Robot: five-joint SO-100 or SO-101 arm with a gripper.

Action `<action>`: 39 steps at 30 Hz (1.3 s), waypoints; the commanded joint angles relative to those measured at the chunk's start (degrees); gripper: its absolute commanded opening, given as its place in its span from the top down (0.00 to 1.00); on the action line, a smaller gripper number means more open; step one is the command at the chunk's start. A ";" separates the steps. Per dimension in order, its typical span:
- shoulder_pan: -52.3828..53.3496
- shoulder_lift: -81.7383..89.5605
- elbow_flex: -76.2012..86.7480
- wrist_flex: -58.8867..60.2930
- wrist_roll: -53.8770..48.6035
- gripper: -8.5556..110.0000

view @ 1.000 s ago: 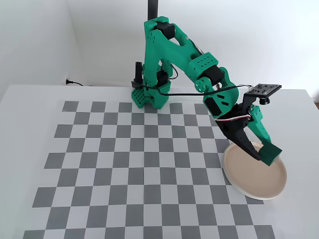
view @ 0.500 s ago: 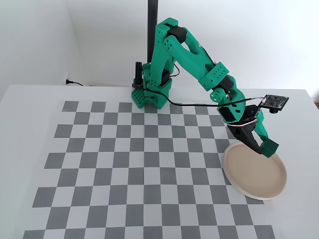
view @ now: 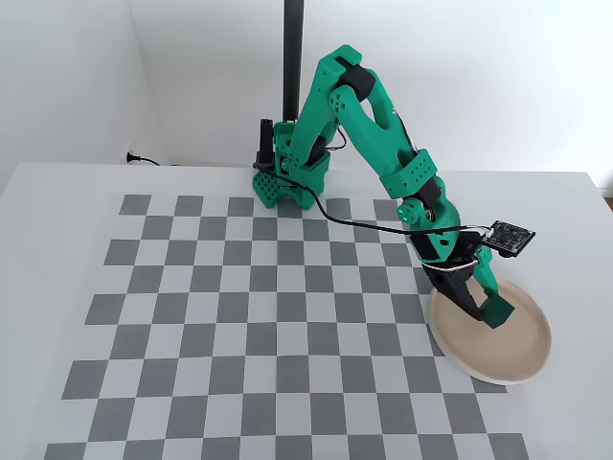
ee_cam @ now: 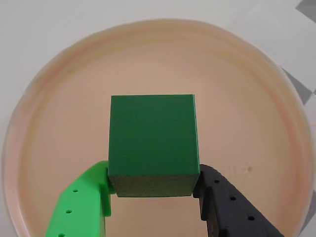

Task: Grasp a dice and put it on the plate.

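The dice (ee_cam: pixel 152 140), a plain dark green cube, sits clamped between my bright green finger (ee_cam: pixel 84 202) and my black finger (ee_cam: pixel 224 202) in the wrist view. My gripper (ee_cam: pixel 153 182) is shut on it. Behind the cube, the round beige-pink plate (ee_cam: pixel 54 98) fills nearly the whole view. In the fixed view the gripper (view: pixel 487 312) holds the dice (view: pixel 497 311) low over the middle of the plate (view: pixel 522 359), at the right end of the checkered mat. I cannot tell whether the cube touches the plate.
The arm's green base (view: pixel 285 182) stands at the back of the checkered mat (view: pixel 249 316), beside a black pole (view: pixel 292 57). A black cable plug (view: pixel 134 159) lies near the wall at far left.
The arm has stretched out and lowered. The gripper with the dice has come down and slightly left, from above the plate's back rim to low over its surface.
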 commanded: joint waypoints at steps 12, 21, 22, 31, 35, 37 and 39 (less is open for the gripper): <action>2.29 0.53 -7.12 2.64 3.87 0.81; 2.99 2.20 -9.67 4.92 2.81 0.82; 3.25 2.81 -10.28 5.54 2.55 0.82; 7.73 12.92 -12.92 13.27 0.35 0.84; 11.43 18.54 -13.01 18.46 -0.88 0.86; 13.45 21.71 -12.92 21.62 -1.41 0.89; 15.29 24.96 -12.92 24.87 -1.67 0.91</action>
